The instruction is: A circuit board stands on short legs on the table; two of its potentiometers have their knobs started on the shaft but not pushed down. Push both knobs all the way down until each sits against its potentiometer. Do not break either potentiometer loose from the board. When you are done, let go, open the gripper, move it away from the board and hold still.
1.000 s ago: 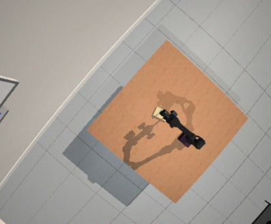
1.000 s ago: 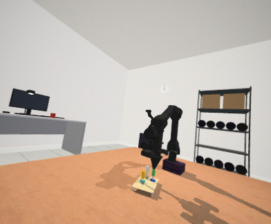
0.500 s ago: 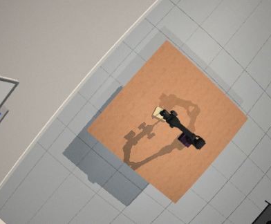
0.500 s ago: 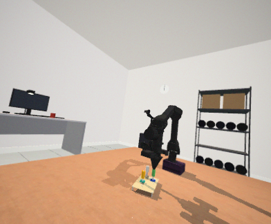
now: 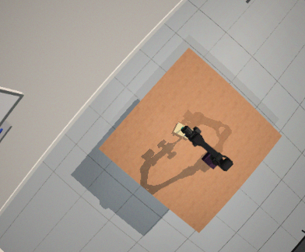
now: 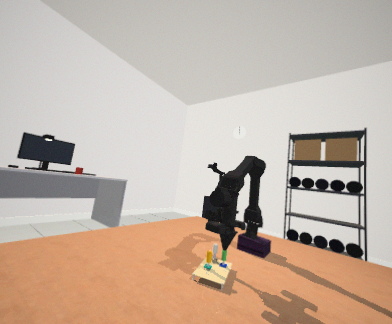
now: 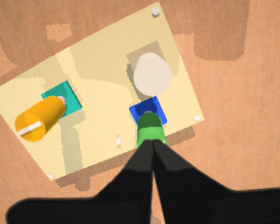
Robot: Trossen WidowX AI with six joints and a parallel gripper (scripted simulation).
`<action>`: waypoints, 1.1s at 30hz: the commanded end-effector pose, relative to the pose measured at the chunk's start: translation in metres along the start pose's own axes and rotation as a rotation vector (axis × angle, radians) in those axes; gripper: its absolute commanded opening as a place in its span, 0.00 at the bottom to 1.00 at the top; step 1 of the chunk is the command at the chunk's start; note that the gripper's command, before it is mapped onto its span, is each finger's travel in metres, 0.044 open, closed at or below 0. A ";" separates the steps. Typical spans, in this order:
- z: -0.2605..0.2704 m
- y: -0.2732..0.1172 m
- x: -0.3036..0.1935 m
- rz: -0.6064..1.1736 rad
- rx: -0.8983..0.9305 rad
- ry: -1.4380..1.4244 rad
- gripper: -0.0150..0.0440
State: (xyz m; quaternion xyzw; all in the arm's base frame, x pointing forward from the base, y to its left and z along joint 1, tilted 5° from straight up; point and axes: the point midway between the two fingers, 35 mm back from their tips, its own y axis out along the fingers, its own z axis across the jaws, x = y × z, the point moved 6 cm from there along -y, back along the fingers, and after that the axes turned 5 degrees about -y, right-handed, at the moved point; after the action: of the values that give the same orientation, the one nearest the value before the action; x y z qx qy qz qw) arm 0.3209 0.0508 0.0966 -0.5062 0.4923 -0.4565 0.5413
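The cream circuit board (image 5: 177,128) (image 6: 209,279) (image 7: 102,117) stands on short legs. A green knob (image 6: 224,255) (image 7: 150,134) stands above the blue potentiometer (image 6: 223,265) (image 7: 160,107). An orange knob (image 6: 209,256) (image 7: 40,119) with a white line on top stands above the teal potentiometer (image 6: 207,267) (image 7: 73,102). My gripper (image 6: 225,249) (image 7: 151,146) is shut with nothing between its fingers. Its tips are at the top of the green knob and hide part of it; whether they touch cannot be told. How far each knob sits down its shaft is hard to see.
A pale upright cylinder (image 6: 215,251) (image 7: 152,75) stands on the board close beside the blue potentiometer. A small white peg (image 7: 118,141) is near the board's edge. The arm's dark purple base (image 5: 209,159) (image 6: 253,245) stands on the brown table (image 5: 187,74) (image 6: 105,270).
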 end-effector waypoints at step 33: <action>0.002 0.013 -0.001 0.005 -0.008 0.002 0.25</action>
State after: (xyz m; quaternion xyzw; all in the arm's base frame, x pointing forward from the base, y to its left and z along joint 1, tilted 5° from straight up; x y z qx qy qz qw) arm 0.3209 0.0511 0.0924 -0.5065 0.4925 -0.4562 0.5411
